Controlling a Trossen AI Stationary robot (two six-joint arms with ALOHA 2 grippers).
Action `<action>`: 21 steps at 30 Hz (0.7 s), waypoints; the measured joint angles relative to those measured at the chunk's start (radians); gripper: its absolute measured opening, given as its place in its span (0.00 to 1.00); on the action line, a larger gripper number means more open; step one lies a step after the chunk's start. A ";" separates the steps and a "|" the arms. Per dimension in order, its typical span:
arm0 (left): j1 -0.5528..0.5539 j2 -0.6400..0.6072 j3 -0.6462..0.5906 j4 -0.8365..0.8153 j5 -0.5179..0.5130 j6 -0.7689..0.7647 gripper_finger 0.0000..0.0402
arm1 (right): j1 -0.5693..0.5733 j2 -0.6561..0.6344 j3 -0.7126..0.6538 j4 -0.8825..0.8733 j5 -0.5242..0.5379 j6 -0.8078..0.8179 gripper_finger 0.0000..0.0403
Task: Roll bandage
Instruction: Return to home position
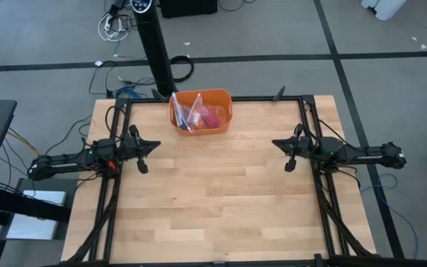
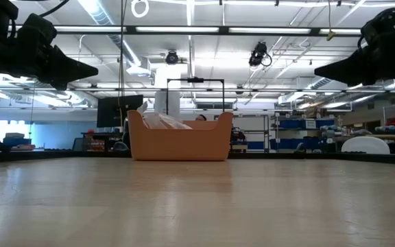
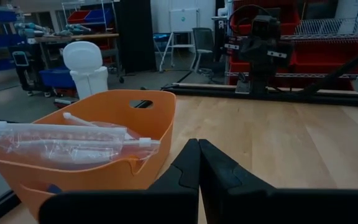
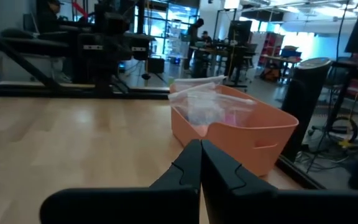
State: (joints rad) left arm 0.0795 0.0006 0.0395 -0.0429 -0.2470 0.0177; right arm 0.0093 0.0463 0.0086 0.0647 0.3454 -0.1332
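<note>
Scene: a pale wooden counter (image 1: pixel 213 196) is seen from above, with one dark arm reaching in from each side of the frame.
Bandage: the bandage (image 1: pixel 210 117) is glimpsed as a magenta patch inside a clear plastic bag (image 1: pixel 190 113), upper centre of the frame.
Basket: the bag is held in an orange basket (image 1: pixel 201 93), which is set at the counter's far edge, between the two arms and well apart from both.
Left pincer: the left pincer (image 1: pixel 156 144) is held above the counter at centre left; its fingers are pressed together on nothing, as shown in its wrist view.
Right pincer: the right pincer (image 1: pixel 275 142) is mirrored at centre right, likewise closed and empty.
Stage: the packing is judged finished, and both arms are already back at rest.
Step done well: both arms are best kept still at their own sides, with height held so the wood is not scraped.
Risk: the basket could be nudged only if an arm were swung inward, so the middle should be avoided.
</note>
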 joint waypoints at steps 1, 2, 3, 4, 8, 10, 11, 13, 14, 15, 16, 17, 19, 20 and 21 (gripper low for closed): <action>0.000 0.000 0.000 0.000 0.000 0.000 0.01 | 0.000 0.000 0.000 0.000 0.000 -0.008 0.01; 0.000 0.000 0.000 0.001 0.000 0.000 0.01 | 0.000 0.001 0.000 0.000 0.000 -0.020 0.01; 0.000 0.000 0.000 0.002 0.000 0.000 0.01 | 0.000 0.002 0.000 0.001 0.000 -0.041 0.01; 0.000 0.000 0.000 0.003 0.000 0.000 0.01 | 0.000 0.002 0.000 0.001 0.000 -0.061 0.01; 0.000 0.000 -0.001 0.006 0.000 0.000 0.01 | 0.000 0.002 0.000 0.002 0.000 -0.082 0.03; 0.000 0.000 -0.001 0.006 0.000 0.000 0.01 | 0.000 0.002 0.000 0.002 0.000 -0.080 0.03; 0.000 0.000 -0.001 0.006 0.000 0.000 0.01 | 0.000 0.002 0.000 0.002 0.000 -0.079 0.04; 0.000 0.000 -0.001 0.006 0.000 0.000 0.01 | 0.000 0.002 0.000 0.002 0.000 -0.080 0.04; 0.000 0.000 -0.001 0.007 0.000 0.000 0.01 | 0.000 0.002 0.000 0.002 0.000 -0.080 0.04; 0.000 0.000 -0.001 0.007 0.000 0.000 0.01 | 0.000 0.002 0.000 0.002 0.000 -0.080 0.04; 0.000 0.000 -0.001 0.007 0.000 0.000 0.01 | 0.000 0.002 0.000 0.002 0.000 -0.080 0.04; 0.000 0.000 -0.001 0.007 0.000 0.000 0.01 | 0.000 0.002 0.000 0.002 0.000 -0.080 0.04; 0.000 0.000 -0.001 0.007 0.000 0.000 0.01 | 0.000 0.002 -0.001 0.002 0.000 -0.080 0.03; 0.000 0.000 -0.001 0.007 0.000 0.000 0.01 | 0.000 0.002 -0.001 0.002 0.000 -0.080 0.03; 0.000 0.000 -0.001 0.007 0.000 0.000 0.01 | 0.000 0.002 -0.001 0.002 0.000 -0.080 0.03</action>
State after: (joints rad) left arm 0.0795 0.0006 0.0387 -0.0357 -0.2470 0.0177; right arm 0.0093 0.0479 0.0078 0.0662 0.3455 -0.2131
